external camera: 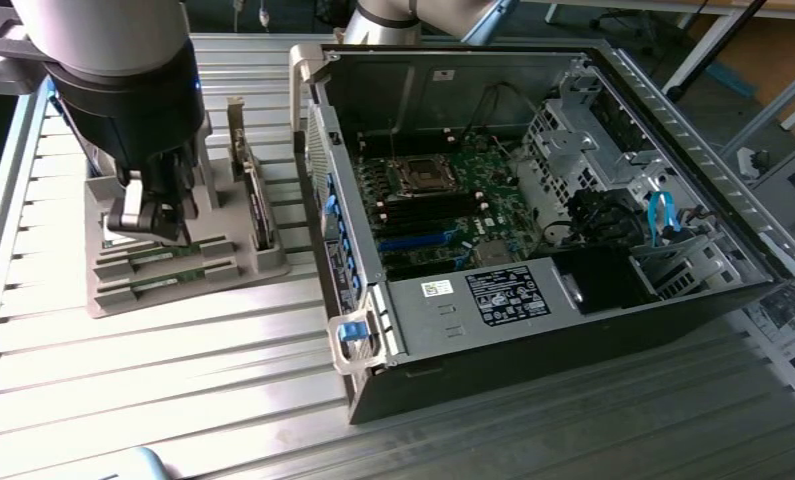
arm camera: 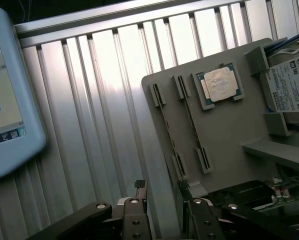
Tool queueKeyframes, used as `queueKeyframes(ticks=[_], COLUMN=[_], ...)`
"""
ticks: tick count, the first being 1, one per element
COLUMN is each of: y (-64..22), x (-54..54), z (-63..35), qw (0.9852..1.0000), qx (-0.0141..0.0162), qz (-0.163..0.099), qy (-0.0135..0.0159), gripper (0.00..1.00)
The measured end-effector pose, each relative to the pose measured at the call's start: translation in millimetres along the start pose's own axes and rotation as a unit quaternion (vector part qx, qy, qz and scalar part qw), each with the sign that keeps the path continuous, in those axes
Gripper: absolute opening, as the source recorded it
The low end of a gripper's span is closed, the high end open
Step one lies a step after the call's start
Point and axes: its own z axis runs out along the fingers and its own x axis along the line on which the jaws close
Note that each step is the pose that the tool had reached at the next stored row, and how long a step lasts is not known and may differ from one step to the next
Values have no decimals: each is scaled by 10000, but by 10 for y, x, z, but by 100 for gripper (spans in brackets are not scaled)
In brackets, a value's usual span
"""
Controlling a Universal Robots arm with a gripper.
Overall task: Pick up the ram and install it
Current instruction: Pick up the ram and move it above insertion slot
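Two thin green ram sticks (arm camera: pixel 165 125) stand on edge in the slots of a grey parts holder (arm camera: pixel 229 135); in the exterior view they show as green strips (external camera: pixel 157 264) at the holder's front. My gripper (arm camera: pixel 161 187) hangs just above that holder, open, its jaws still above the sticks, with nothing between them. In the exterior view the gripper (external camera: pixel 154 230) is at the left, over the holder (external camera: pixel 190 280). The open computer case (external camera: pixel 531 200) lies at the exterior view's right, its motherboard (external camera: pixel 437 215) exposed.
The holder also carries a square silver CPU (arm camera: pixel 219 84), a hard drive (arm camera: pixel 289 82) and an expansion card (arm camera: pixel 259 195). A light-blue tablet (arm camera: pixel 7 100) lies on the ribbed metal table (external camera: pixel 170 380) beside the holder.
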Motion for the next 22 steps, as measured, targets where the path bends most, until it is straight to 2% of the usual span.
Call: queueKeyframes(ticks=[22], y=[-3], x=[0], z=[121], qw=[10000], qx=[0], qz=[0], qy=[0], gripper=[36])
